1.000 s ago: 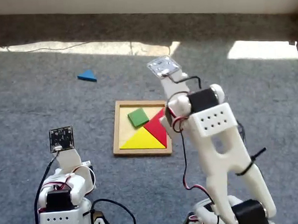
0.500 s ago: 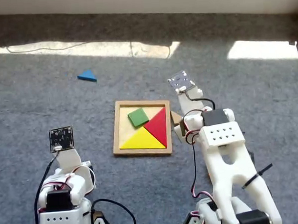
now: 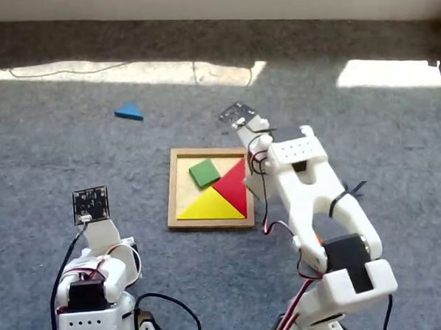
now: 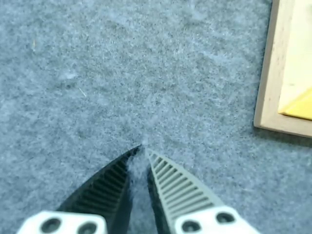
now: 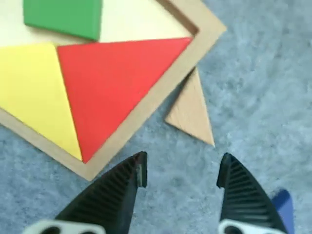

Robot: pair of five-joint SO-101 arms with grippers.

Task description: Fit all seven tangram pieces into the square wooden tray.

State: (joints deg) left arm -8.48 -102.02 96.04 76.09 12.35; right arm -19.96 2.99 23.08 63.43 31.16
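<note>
The square wooden tray (image 3: pixel 175 189) holds a green square (image 3: pixel 204 172), a red triangle (image 3: pixel 234 186) and a yellow triangle (image 3: pixel 205 205). My right arm (image 3: pixel 299 176) hangs over the tray's right edge. Its gripper (image 5: pixel 183 165) is open and empty, low over the carpet. Just ahead of it a plain wooden triangle (image 5: pixel 192 111) lies on the carpet, touching the tray rim (image 5: pixel 204 31). A blue triangle (image 3: pixel 130 111) lies far off at the back left. My left gripper (image 4: pixel 144 152) is shut and empty over bare carpet near the tray's corner (image 4: pixel 268 87).
Grey carpet covers the whole floor. My left arm (image 3: pixel 93 275) sits at the front left, well short of the tray. A small blue edge (image 5: pixel 282 207) shows beside a right fingertip. Sunlit patches lie along the back.
My right arm drew back to the right, then swung in again beside the tray's right edge. The pieces in the tray and the left arm have stayed put.
</note>
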